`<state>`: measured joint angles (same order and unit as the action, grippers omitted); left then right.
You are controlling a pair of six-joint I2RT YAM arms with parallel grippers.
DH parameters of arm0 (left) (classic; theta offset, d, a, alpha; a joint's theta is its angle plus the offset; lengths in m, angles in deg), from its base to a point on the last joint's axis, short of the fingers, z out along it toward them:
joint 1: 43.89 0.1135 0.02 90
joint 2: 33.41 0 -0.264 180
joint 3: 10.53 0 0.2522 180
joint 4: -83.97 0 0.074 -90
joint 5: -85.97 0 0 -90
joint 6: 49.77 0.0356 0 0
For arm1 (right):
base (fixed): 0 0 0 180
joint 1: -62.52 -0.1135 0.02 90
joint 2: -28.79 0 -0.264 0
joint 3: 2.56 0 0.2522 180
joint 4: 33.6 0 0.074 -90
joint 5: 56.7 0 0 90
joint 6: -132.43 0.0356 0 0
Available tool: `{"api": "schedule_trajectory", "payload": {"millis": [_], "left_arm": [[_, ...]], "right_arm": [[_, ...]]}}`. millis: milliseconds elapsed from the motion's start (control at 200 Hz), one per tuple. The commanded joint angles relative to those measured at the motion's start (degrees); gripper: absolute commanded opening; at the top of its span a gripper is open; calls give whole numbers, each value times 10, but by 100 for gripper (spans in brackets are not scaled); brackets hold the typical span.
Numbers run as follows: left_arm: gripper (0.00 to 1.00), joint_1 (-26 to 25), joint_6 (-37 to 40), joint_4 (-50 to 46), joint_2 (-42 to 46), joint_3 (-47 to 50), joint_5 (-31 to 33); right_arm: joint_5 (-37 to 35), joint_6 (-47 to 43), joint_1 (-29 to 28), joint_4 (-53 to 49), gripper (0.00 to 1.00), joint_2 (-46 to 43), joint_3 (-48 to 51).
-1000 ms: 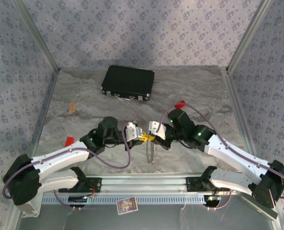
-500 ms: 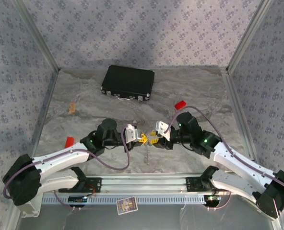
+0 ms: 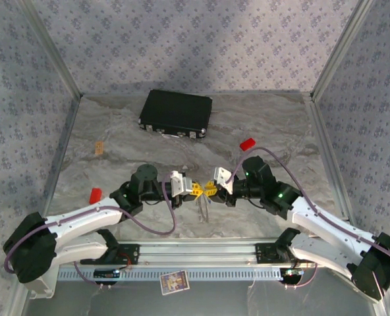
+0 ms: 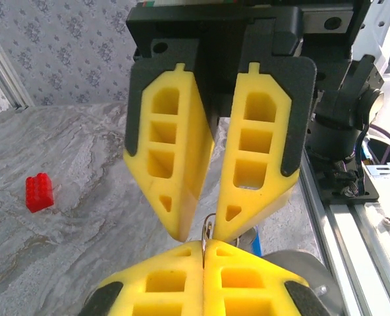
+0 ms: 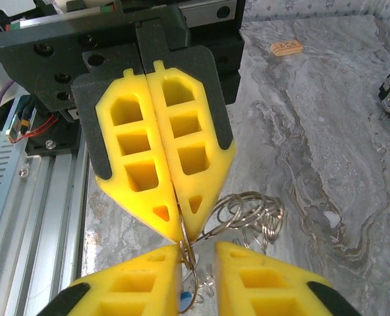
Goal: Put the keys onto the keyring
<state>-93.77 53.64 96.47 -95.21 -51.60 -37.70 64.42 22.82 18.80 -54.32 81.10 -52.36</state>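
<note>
Grey marbled tabletop (image 3: 116, 125) lies between patterned walls; above its near middle the two arms meet tip to tip; left hand (image 3: 193, 187) is clamped on the thin keyring (image 4: 207, 230); right hand (image 3: 208, 191) stands slightly apart around that wire; a blue key head (image 5: 182, 300) seems to hang beneath; best to keep the ring steady and pry its coil gently.

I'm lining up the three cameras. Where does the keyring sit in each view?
Top external: keyring low centre, between left hand and right hand tips, barely visible.
Left wrist: bottom centre, wire loop poking out of the shut left hand.
Right wrist: lower centre, under the left hand's tips.
Shared landmark: yellow fingers meeting tip to tip.
</note>
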Motion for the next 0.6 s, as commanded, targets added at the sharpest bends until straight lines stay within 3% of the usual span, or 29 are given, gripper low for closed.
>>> {"api": "schedule_trajectory", "payload": {"millis": [0, 220, 465, 525, 595], "left_arm": [[0, -2, -7, 46, 19, 2, -24], [0, -1, -14, 60, 21, 7, -27], [0, -2, -18, 69, 21, 9, -28], [0, -2, -19, 69, 21, 9, -30], [0, -2, -19, 68, 23, 9, -30]], "right_arm": [[13, 9, 5, 15, 17, -3, 6], [24, 8, 6, 19, 13, 1, 0], [36, 3, 5, 24, 15, 4, -11], [39, 3, 5, 23, 12, 7, -14], [42, 2, 5, 18, 0, 10, -17]]}}
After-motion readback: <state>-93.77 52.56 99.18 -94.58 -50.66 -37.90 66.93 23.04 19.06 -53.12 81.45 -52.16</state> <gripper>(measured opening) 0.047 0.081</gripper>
